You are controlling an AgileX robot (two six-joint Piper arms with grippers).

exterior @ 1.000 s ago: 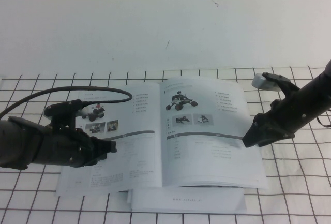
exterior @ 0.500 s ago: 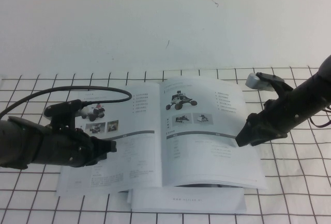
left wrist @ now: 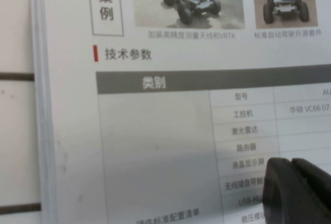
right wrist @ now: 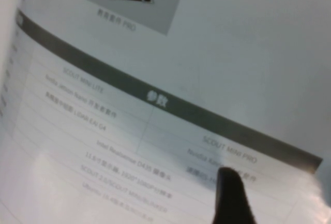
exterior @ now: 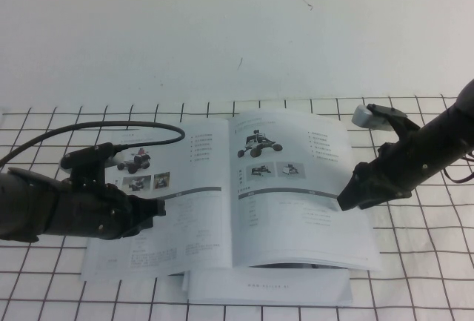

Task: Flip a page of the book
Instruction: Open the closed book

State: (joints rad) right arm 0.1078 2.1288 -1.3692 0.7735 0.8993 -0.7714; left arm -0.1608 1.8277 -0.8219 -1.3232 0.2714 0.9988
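The page (exterior: 300, 187) is the right-hand leaf of the open book (exterior: 222, 195), which lies flat on the gridded desk (exterior: 415, 276) over a plain white booklet (exterior: 266, 288). The leaf carries a black rover picture, two small photos, a grey bar and a table.

Handling, judged: single sheet of thin glossy paper, very light, limp, likely slippery under hard pads. It will buckle rather than lift as a plate, and it tears or creases if pinched hard near the spine. Its near edge is bowed up off the leaves beneath, showing a dark gap under it, so it is partly free.

Where to take hold, judged: the outer free edge, about mid-height near the end of the grey bar, or the lower outer corner where the bow gives room for a finger underneath. Avoid the gutter.

Right pincer (exterior: 348, 201): tip down on the page at its outer edge, at the end of the grey bar. Jaws stand wide, nothing clamped; in the right wrist view one fingertip (right wrist: 230, 195) rests on the table print.

Left pincer (exterior: 157, 208): over the left-hand leaf, at its grey bar, seemingly pinning it. The jaws appear closed together, holding nothing.

Risk: dragging two leaves together.
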